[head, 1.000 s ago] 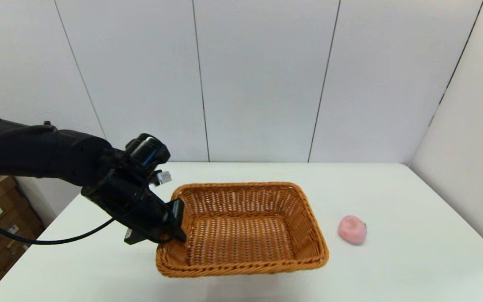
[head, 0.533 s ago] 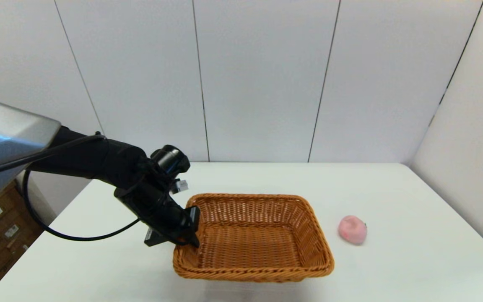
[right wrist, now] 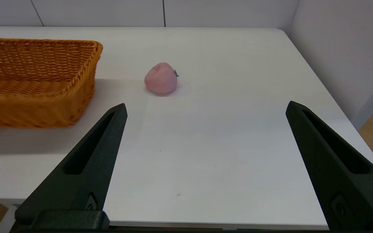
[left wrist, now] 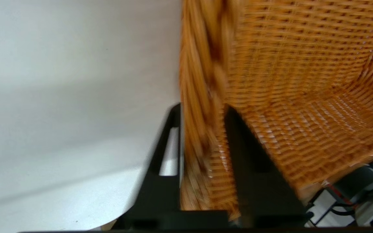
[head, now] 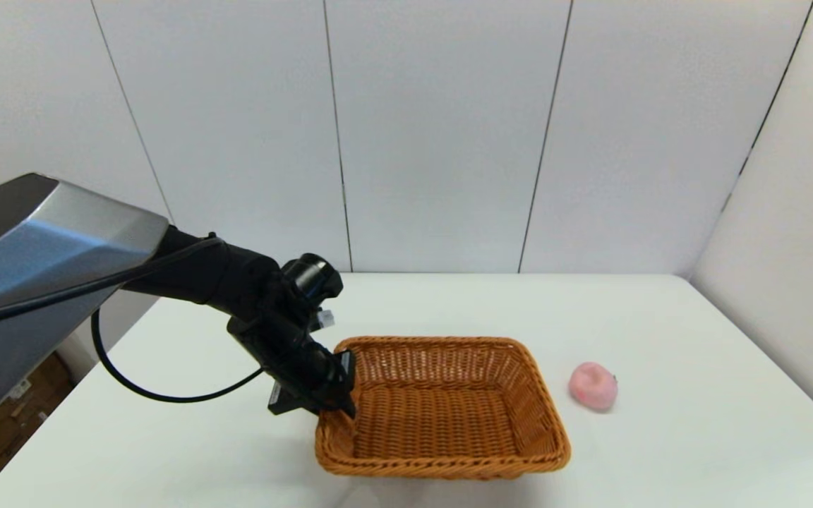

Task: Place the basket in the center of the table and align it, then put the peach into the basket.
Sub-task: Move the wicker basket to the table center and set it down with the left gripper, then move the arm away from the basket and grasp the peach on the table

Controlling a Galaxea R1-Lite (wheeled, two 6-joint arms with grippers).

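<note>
One woven wicker basket [head: 442, 408] is sitting on the white table [head: 696, 451], a little left of the table's middle, its long axis running left to right. The left gripper [head: 345, 384] is pinching the basket's left rim, one finger inside the wall and one outside, starting to loosen on the weave. The basket's right rim is lying close to the single pale-pink peach [head: 593, 386], which is resting on the table just to the right of it, apart from it. The right gripper [right wrist: 206, 129] is hanging at the table's near edge, fingers spread wide and holding nothing. The peach is lying straight ahead of it toward the far side, so the right arm looks the nearer one for picking it up.
</note>
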